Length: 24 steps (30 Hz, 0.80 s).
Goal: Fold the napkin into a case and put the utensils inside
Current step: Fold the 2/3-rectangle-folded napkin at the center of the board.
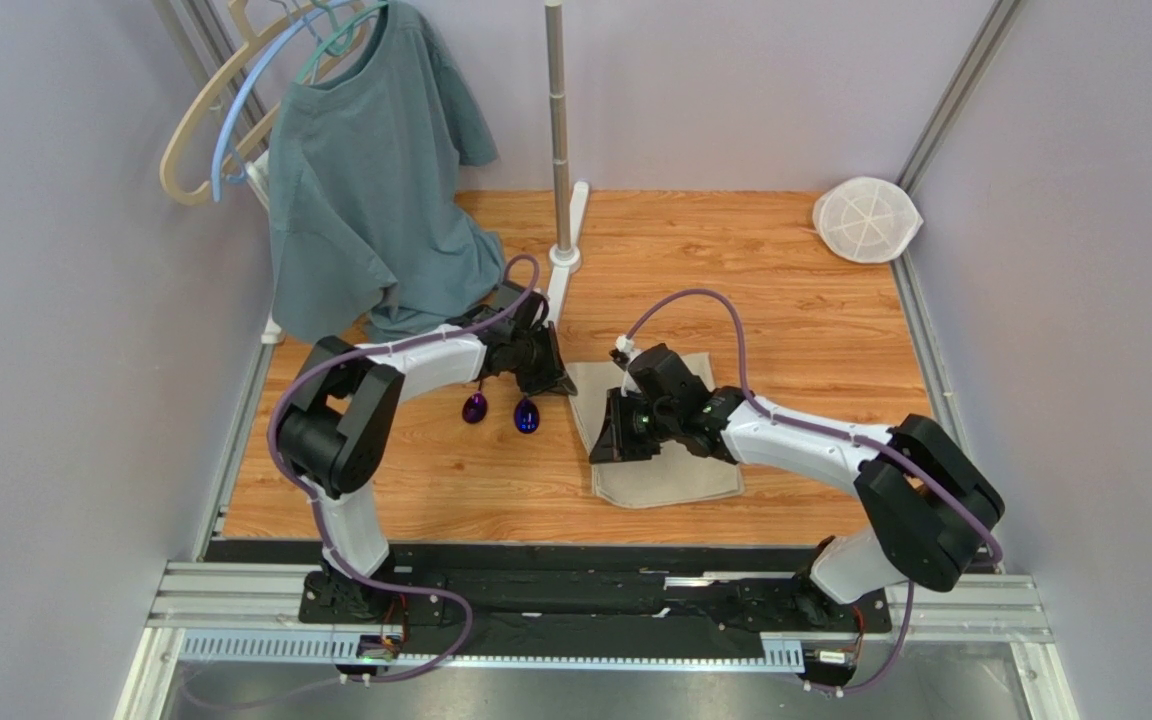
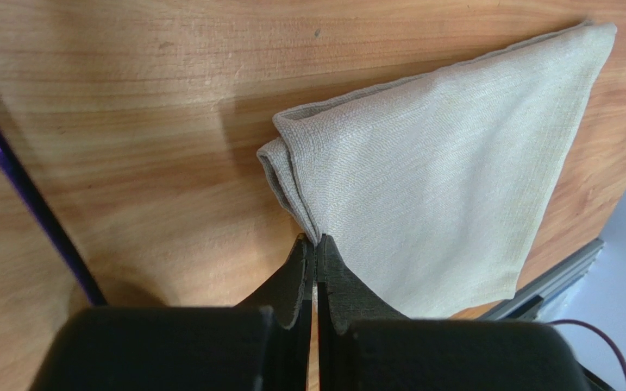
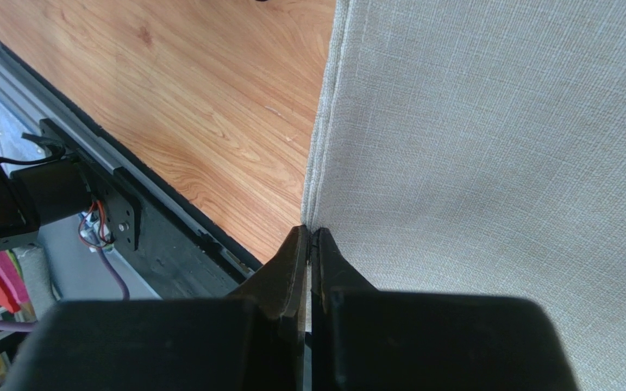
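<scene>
The beige napkin (image 1: pixel 680 465) lies folded double on the wooden table, right of centre. My left gripper (image 1: pixel 560 384) is shut on its far left corner; in the left wrist view the tips (image 2: pixel 316 239) pinch the layered edge of the cloth (image 2: pixel 439 179). My right gripper (image 1: pixel 608 435) is shut on the napkin's left edge further toward me; in the right wrist view the tips (image 3: pixel 310 230) pinch the hem of the cloth (image 3: pixel 496 163). Two purple-bowled spoons (image 1: pixel 474 408) (image 1: pixel 527 416) lie on the table just left of the napkin, apart from both grippers. No finished case shows.
A grey-green T-shirt (image 1: pixel 364 195) hangs on hangers (image 1: pixel 222 105) at the back left. A metal pole (image 1: pixel 555 120) on a white base stands behind the napkin. A white mesh disc (image 1: pixel 868 219) sits at the back right. The black rail (image 1: pixel 597 578) runs along the near edge.
</scene>
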Motion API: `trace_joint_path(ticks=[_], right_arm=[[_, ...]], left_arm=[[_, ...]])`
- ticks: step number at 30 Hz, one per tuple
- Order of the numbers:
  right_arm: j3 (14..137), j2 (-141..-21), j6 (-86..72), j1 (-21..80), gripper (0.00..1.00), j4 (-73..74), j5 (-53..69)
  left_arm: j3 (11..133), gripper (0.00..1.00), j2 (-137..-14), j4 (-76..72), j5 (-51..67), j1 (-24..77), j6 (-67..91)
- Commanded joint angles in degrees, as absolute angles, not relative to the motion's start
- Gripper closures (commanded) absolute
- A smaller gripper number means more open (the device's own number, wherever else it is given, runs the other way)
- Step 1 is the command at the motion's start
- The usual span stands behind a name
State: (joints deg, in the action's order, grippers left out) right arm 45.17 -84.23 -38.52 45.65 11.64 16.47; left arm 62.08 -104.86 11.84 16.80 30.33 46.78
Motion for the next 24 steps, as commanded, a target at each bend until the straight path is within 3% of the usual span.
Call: trace_joint_path(ticks=[1,13,24], right_arm=[[43.68,-85.78,-40.78,46.32,1.00,4.58,21.61],[43.69,-90.09,-48.42,47.73,1.00,-10.27,30.13],[33.07,-82.71,-48.43,41.50,1.00,-14.49,34.27]], left_arm=[[63.02,1.00,-99.24,15.98,10.82,30.32,43.77],[68.54,1.00,-96.41,25.39,0.10,33.83,44.30],[80.06,1.00,-102.74,33.48,-10.19,40.51,47.63]])
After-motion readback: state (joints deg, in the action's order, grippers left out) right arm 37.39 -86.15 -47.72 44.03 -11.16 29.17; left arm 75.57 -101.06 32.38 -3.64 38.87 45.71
